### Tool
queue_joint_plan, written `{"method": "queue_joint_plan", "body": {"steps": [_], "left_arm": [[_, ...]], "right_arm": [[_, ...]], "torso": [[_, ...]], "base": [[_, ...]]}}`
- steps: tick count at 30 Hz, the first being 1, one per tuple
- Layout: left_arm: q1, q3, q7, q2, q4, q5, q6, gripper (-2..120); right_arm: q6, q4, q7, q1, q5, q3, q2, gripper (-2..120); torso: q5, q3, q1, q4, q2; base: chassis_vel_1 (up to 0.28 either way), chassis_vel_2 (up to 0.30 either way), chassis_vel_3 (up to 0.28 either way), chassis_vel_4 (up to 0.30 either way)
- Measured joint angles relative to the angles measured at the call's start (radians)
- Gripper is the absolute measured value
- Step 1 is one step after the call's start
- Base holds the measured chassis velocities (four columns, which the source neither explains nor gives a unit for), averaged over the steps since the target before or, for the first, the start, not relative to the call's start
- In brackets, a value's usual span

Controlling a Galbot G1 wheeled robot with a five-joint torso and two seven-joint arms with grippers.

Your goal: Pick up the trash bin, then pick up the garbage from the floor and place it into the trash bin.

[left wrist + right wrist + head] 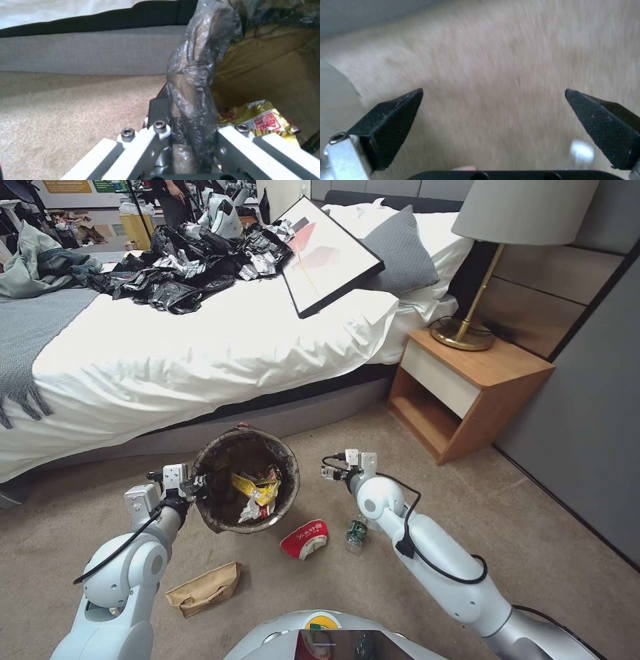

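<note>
The trash bin (245,480), at centre frame beside the bed (200,353), is tilted with its mouth turned up toward the camera, its bag-lined rim clamped by the left claw (186,140). A yellow wrapper (259,488) is seen inside. At lower centre, a red-and-white packet (305,539), a bottle (357,533) and a brown paper bag (204,589) are left on the carpet (533,527). The right claw (493,110) is spread wide, empty.
</note>
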Motion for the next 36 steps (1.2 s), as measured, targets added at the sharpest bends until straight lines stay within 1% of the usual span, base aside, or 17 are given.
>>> {"method": "queue_joint_plan", "body": {"steps": [3, 4, 5, 6, 7, 8, 9, 10, 11, 12, 13, 14, 16, 20, 28, 36], "left_arm": [[0.000, -0.001, 0.006, -0.002, 0.001, 0.011, -0.009, 0], [0.002, -0.003, 0.014, -0.003, 0.003, 0.026, -0.015, 0], [0.002, -0.003, 0.014, -0.003, 0.003, 0.026, -0.015, 0], [0.003, -0.003, 0.016, -0.003, 0.005, 0.031, -0.016, 0], [0.004, -0.003, 0.018, -0.004, 0.005, 0.034, -0.017, 0], [0.004, -0.003, 0.018, -0.004, 0.005, 0.034, -0.017, 0], [0.004, -0.003, 0.018, -0.004, 0.005, 0.036, -0.017, 0], [0.004, -0.003, 0.018, -0.004, 0.005, 0.036, -0.017, 0], [0.003, -0.002, 0.018, -0.004, 0.006, 0.037, -0.017, 0], [0.002, -0.002, 0.018, -0.003, 0.008, 0.038, -0.017, 0], [0.001, -0.002, 0.018, -0.003, 0.010, 0.038, -0.016, 0], [0.001, -0.002, 0.018, -0.003, 0.010, 0.038, -0.016, 0], [0.000, 0.003, 0.020, -0.005, 0.013, 0.040, -0.015, 0], [-0.001, 0.005, 0.022, -0.004, 0.020, 0.041, -0.015, 0], [-0.005, 0.007, 0.025, -0.002, 0.026, 0.041, -0.015, 0], [-0.006, 0.009, 0.027, -0.003, 0.030, 0.042, -0.015, 0]], "right_arm": [[-0.001, 0.000, 0.000, -0.013, 0.019, 0.003, 0.011, 100], [-0.013, -0.007, 0.008, -0.018, 0.075, 0.009, 0.024, 100], [-0.013, -0.007, 0.008, -0.018, 0.075, 0.009, 0.024, 100], [-0.033, -0.018, 0.025, -0.016, 0.121, 0.011, 0.035, 100], [-0.086, -0.051, 0.094, -0.001, 0.209, 0.015, 0.055, 100], [-0.086, -0.051, 0.094, -0.001, 0.209, 0.015, 0.055, 100], [-0.111, -0.078, 0.142, 0.011, 0.275, 0.021, 0.070, 100], [-0.111, -0.078, 0.142, 0.011, 0.275, 0.021, 0.070, 100], [-0.131, -0.119, 0.204, 0.022, 0.363, 0.038, 0.094, 100], [-0.150, -0.156, 0.252, 0.031, 0.421, 0.052, 0.109, 100], [-0.157, -0.187, 0.272, 0.035, 0.426, 0.057, 0.114, 100], [-0.157, -0.187, 0.272, 0.035, 0.426, 0.057, 0.114, 100], [-0.170, -0.257, 0.307, 0.039, 0.421, 0.074, 0.126, 100], [-0.175, -0.318, 0.312, 0.030, 0.369, 0.093, 0.124, 100], [-0.173, -0.383, 0.290, 0.012, 0.317, 0.117, 0.145, 100], [-0.160, -0.402, 0.279, -0.011, 0.302, 0.119, 0.164, 100]], "torso": [[0.0001, 0.000, 0.000, 0.0001, 0.000], [0.0000, 0.000, 0.000, 0.0006, 0.000], [0.0000, 0.000, 0.000, 0.0006, 0.000], [0.0002, 0.000, 0.000, 0.0006, 0.000], [0.0000, 0.000, 0.000, -0.0001, 0.000], [0.0000, 0.000, 0.000, -0.0001, 0.000], [0.0001, 0.000, 0.000, -0.0004, 0.000], [0.0001, 0.000, 0.000, -0.0004, 0.000], [0.0000, 0.000, 0.000, -0.0004, 0.000], [0.0001, 0.000, 0.000, 0.0000, 0.000], [0.0001, 0.000, 0.000, 0.0001, 0.000], [0.0001, 0.000, 0.000, 0.0001, 0.000], [0.0001, 0.000, 0.000, -0.0001, 0.000], [0.0001, 0.000, 0.000, -0.0001, 0.000], [0.0001, 0.000, 0.000, -0.0001, 0.000], [0.0001, 0.000, 0.000, -0.0001, 0.000]], "base": [[0.000, 0.000, 0.000, 0.000], [0.000, 0.000, 0.000, 0.000], [0.000, 0.000, 0.000, 0.000], [0.000, 0.000, 0.000, 0.000], [0.000, 0.000, 0.000, 0.000], [0.000, 0.000, 0.000, 0.000], [0.000, 0.000, 0.000, 0.000], [0.000, 0.000, 0.000, 0.000], [0.000, 0.000, 0.000, 0.000], [0.000, 0.000, 0.000, 0.000], [0.000, 0.000, 0.000, 0.000], [0.000, 0.000, 0.000, 0.000], [0.000, 0.000, 0.000, 0.000], [0.000, 0.000, 0.000, 0.000], [0.000, 0.000, 0.000, 0.000], [0.000, 0.000, 0.000, 0.000]]}}
